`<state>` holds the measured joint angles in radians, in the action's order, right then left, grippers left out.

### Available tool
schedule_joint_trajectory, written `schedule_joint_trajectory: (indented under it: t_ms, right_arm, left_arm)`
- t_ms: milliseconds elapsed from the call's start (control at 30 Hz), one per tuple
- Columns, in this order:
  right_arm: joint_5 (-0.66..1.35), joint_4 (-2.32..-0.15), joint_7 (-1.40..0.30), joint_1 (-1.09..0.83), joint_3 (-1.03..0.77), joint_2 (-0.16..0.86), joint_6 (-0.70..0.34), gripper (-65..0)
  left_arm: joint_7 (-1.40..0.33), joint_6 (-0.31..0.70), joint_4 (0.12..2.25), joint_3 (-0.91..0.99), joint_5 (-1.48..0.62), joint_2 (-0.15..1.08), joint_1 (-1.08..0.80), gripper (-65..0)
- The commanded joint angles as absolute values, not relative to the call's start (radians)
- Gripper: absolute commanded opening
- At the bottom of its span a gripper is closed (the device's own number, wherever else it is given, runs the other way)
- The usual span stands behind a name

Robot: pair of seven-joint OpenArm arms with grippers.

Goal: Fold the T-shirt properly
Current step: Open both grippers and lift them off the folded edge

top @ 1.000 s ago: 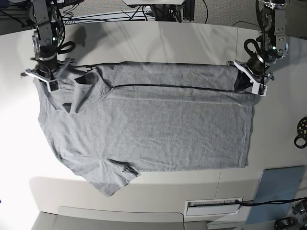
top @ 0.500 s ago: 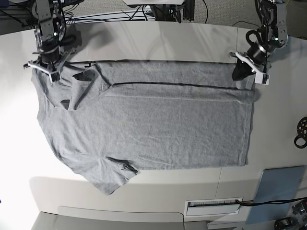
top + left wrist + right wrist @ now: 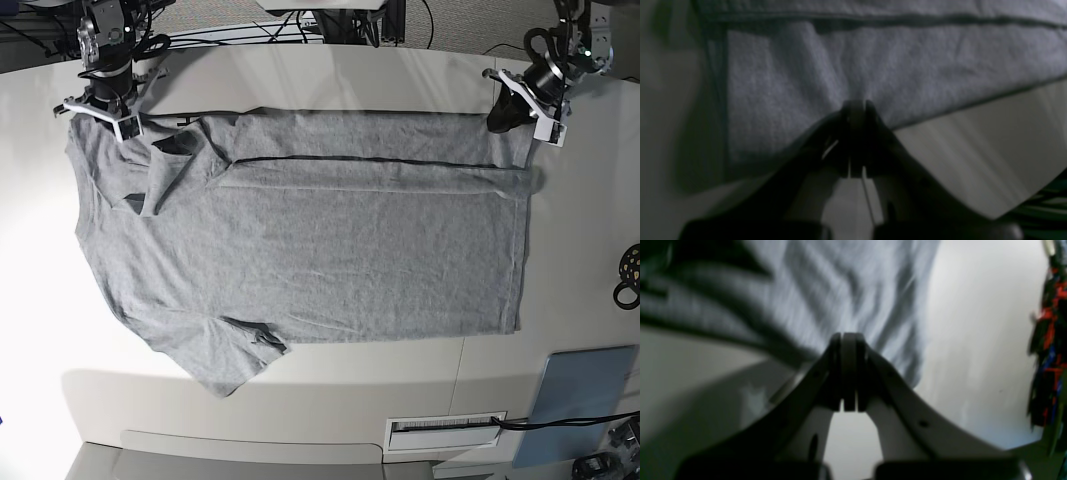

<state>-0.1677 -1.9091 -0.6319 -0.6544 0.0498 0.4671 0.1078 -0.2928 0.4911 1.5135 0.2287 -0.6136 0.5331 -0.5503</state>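
Observation:
The heather-grey T-shirt (image 3: 320, 240) lies spread flat on the white table, plain side up, neck end at the left and hem at the right. A folded-over flap runs along its far edge. My left gripper (image 3: 512, 112) is shut on the far hem corner; the left wrist view shows its jaws (image 3: 855, 110) pinched on the grey cloth (image 3: 907, 66). My right gripper (image 3: 108, 112) is shut on the far shoulder; the right wrist view shows it (image 3: 846, 346) clamped on blurred cloth (image 3: 846, 280). One sleeve (image 3: 225, 365) sticks out at the near left.
A grey-blue flat pad (image 3: 585, 395) lies at the near right. A white slotted plate (image 3: 445, 432) sits on the table's front edge. A black ring-shaped object (image 3: 628, 275) lies at the right edge. Cables (image 3: 300, 30) run behind the table.
Both grippers have moved toward the far side of the table, pulling the shirt's far edge with them. The cloth has slid toward the far side, about as wide and with much the same folds as before.

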Motion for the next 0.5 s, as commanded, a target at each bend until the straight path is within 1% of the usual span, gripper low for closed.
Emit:
schedule_joint_trajectory:
  t_ms: [0, 133, 233, 300, 433, 467]
  right_arm:
    - [-0.181, -1.927, -0.617, -0.662, 0.041, 0.479, 0.117, -65.0]
    - [-0.179, -1.929, -0.576, -0.661, -0.005, 0.479, 0.137, -65.0]
    - [-0.121, -1.929, -0.578, -0.650, -0.075, 0.479, 0.133, -65.0]
    - [-0.072, -1.929, -0.579, -0.639, -0.128, 0.479, 0.109, -65.0]
    - [0.007, -1.903, -0.580, -0.602, -0.202, 0.479, 0.023, -65.0]
    - [0.020, -1.888, -0.581, -0.588, -0.208, 0.479, 0.013, -65.0]
  left_arm:
    - [-0.366, 0.469, 1.520, 0.227, -0.570, 0.554, -0.570, -65.0]
    - [-0.366, 0.469, 1.589, 0.267, -0.646, 0.568, -0.567, -65.0]
    - [-0.323, 0.468, 1.640, 0.297, -0.689, 0.568, -0.553, -65.0]
    - [-0.327, 0.468, 1.643, 0.297, -0.702, 0.565, -0.524, -65.0]
    - [-0.352, 0.415, 1.625, 0.297, -0.690, 0.540, -0.458, -65.0]
    - [-0.353, 0.414, 1.616, 0.297, -0.688, 0.535, -0.443, -65.0]
